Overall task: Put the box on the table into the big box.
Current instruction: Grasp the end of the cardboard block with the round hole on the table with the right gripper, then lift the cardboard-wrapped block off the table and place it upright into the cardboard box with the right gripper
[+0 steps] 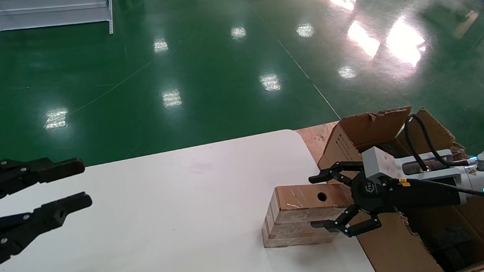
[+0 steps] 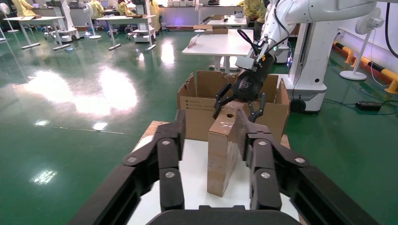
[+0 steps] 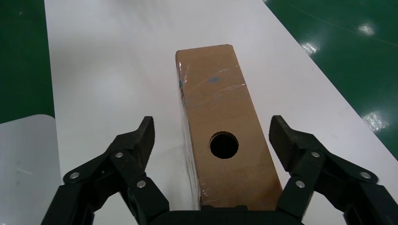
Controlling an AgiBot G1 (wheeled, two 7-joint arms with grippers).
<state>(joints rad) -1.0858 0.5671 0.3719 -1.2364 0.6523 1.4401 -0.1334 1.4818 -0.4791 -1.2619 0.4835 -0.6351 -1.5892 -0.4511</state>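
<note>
Head view: the box point(image 1: 302, 213) sits on the white table point(image 1: 168, 222), right beside the big box point(image 1: 401, 243). Right gripper point(image 1: 326, 200) straddles its end, fingers apart, not clamped yet. Left gripper point(image 1: 74, 184) is parked well away from the box, fingers apart too.

Left wrist view: the carton's flaps point(image 2: 206, 96) are ragged, so the box could snag going in imo.

Right wrist view: glossy taped top point(image 3: 223, 136) w/ a round hole, so pads may slip.

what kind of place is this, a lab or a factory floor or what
Likely a robot lab or training hall in an industrial building: glossy green floor, rows of white worktables, another white robot on a stand, and workers in yellow at the back.
</note>
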